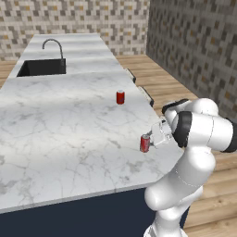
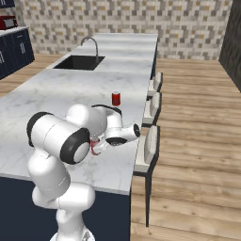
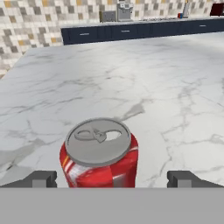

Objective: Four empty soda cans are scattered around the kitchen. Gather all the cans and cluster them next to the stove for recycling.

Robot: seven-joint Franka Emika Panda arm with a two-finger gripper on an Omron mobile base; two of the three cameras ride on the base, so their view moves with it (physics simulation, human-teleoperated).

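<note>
A red soda can [image 3: 99, 157] with a silver top stands upright on the white marble island counter [image 1: 69, 134], close to its right edge. My gripper [image 3: 113, 179] is open, level with this can, one dark fingertip [image 3: 41, 178] on each side of it and neither touching it. From the left base view the same can [image 1: 145, 143] sits just in front of the hand. A second red can [image 1: 120, 97] stands farther along the island, also seen as the can [image 2: 116, 99] beyond my arm. The stove is out of view.
A black sink [image 1: 41, 67] with a curved faucet is set in the far end of the island. Pale stools [image 2: 150, 141] line the island's right side over the wood floor. Navy cabinets [image 3: 131, 30] run along the far wall.
</note>
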